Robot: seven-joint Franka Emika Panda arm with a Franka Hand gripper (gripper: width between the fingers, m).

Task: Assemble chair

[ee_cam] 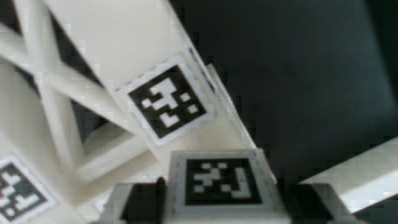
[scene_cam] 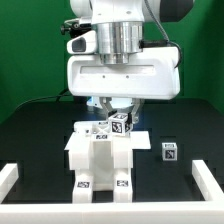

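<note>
The partly built chair [scene_cam: 100, 152], made of chunky white slabs with black-and-white tags, stands in the middle of the black table. My gripper [scene_cam: 119, 117] hangs just above its back edge, shut on a small white tagged block [scene_cam: 121, 125]. In the wrist view the same block [ee_cam: 219, 176] sits between the two dark fingers [ee_cam: 143, 203], its tag facing the camera. Past it a long white slab of the chair [ee_cam: 166, 98] runs slantwise with its own tag, and crossing white bars lie beside it. Whether the block touches the chair does not show.
A loose white tagged piece [scene_cam: 169, 151] lies on the table on the exterior view's right. A low white border rail [scene_cam: 207, 180] frames the work area at both sides and the front. A green backdrop stands behind the arm.
</note>
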